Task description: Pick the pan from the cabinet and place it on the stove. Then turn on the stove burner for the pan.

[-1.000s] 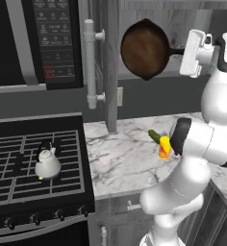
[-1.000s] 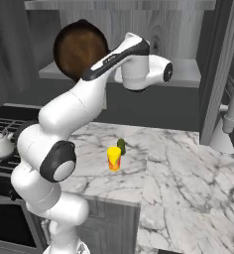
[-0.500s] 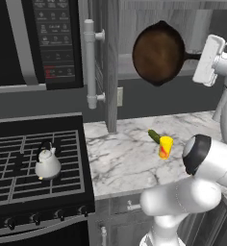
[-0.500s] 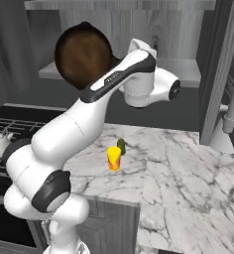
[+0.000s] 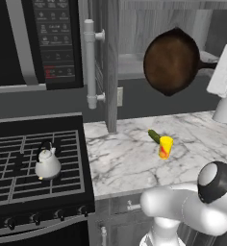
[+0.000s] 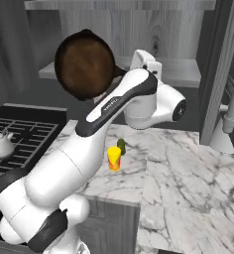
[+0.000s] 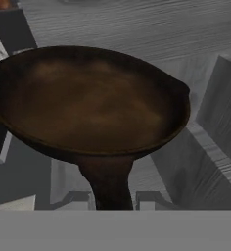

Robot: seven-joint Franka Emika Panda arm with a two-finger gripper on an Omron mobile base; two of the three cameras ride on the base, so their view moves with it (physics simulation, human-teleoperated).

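Left base view: my pincer [image 5: 216, 65] is clamped on the handle of the pan [image 5: 171, 61], held in the air, tipped on edge, above the marble surface [image 5: 130, 158] and just outside the open cabinet [image 5: 110, 62]. The stove [image 5: 36, 166] lies well to the left; I should level the pan and steer clear of the kettle [image 5: 47, 162].

Right base view: the pan's round, dark-brown face shows.

Hand view: shallow rim, thin dark handle running toward me.

You see a white grey-veined marble countertop [image 5: 120, 158], a dark grey backsplash wall [image 5: 139, 98] behind it, and a black microwave [image 5: 33, 43] mounted above.
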